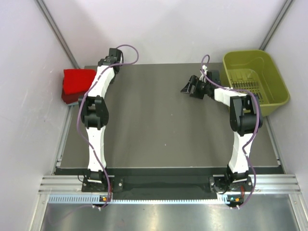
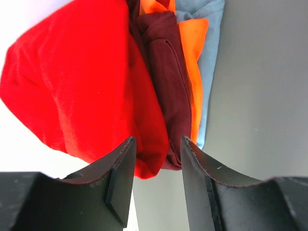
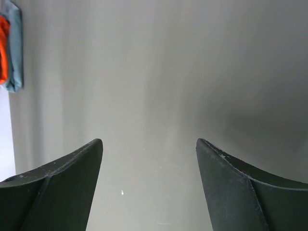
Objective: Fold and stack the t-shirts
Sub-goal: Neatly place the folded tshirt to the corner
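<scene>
One desk (image 1: 159, 125): dark grey, with no loose shirt showing on it in the overhead view. The only cloth sits at its far left corner.
Basket (image 1: 250, 60): olive-green, at the far right corner, well apart from the shirts. No cloth shows inside it, so probably nothing is left to fetch.
Stack (image 1: 77, 84): four t-shirts piled at the far left edge of the desk, with part of the pile lying past the dark surface on the wall side.
Red t-shirt (image 2: 82, 82): the top layer and the widest. It is folded but rounded and puffy, and spreads beyond the ones beneath.
Maroon t-shirt (image 2: 166, 77): folded, directly under the red one.
Orange t-shirt (image 2: 195, 57): folded, next down, with only a strip of its edge showing.
Grey-blue t-shirt (image 2: 211, 29): folded, the bottom layer, lying on the desk.
Left fingers (image 2: 120, 178): apart with nothing between them, the tips just beside the near edge of the red and maroon layers and gripping neither.
Right fingers (image 3: 72, 183): spread wide over bare desk near the basket, holding nothing.
Done: folding and stacking look finished for all four shirts in view.
Left: at most squaring up the puffy red layer, then pulling both arms clear.
</scene>
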Available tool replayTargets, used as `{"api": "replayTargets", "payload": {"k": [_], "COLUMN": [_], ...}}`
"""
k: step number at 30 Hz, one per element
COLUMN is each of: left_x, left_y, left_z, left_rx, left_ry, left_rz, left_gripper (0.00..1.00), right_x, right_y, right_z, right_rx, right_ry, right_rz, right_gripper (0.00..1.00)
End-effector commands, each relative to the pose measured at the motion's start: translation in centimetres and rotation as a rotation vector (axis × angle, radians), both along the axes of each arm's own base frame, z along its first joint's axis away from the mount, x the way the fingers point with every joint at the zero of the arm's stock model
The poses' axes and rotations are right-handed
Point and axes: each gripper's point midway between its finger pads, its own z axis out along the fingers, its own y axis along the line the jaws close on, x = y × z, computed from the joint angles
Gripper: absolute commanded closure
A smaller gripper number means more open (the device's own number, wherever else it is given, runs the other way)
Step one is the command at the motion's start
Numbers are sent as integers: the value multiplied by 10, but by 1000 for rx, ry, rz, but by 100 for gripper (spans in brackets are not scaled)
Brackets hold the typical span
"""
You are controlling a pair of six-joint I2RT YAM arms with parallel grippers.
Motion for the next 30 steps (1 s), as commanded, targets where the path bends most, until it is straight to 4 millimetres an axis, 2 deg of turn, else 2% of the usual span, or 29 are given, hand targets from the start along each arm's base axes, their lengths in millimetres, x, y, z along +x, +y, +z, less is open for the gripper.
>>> {"api": "replayTargets", "payload": {"k": [1,8,10,13,16,20,22,26,30], "left_x": [-1,-6,-6,-8,-10,-18,-25,-43,-53], "left_y": [18,38,41,47,45,38,35,34,34], "left_z": [-7,-11,-10,-11,-12,-7,4,11,19], "left_rx": [40,46,49,55,39,7,-8,-16,-18], "left_ry": [15,31,26,33,43,59,55,78,76], "left_rz": [34,73,80,92,82,57,46,41,41], "left_gripper": [53,55,64,88,96,100,100,100,100], "right_x": [19,18,20,21,21,20,19,18,16], "right_y": [3,4,5,6,6,6,5,6,11], "right_z": [26,18,19,17,17,16,15,15,16], "right_rx": [36,39,43,44,45,39,36,37,36], "right_ry": [-79,-63,-65,-62,-61,-63,-60,-58,-61], "right_rz": [7,7,6,5,5,8,8,9,19], "right_gripper": [21,21,21,21,21,21,21,21,21]}}
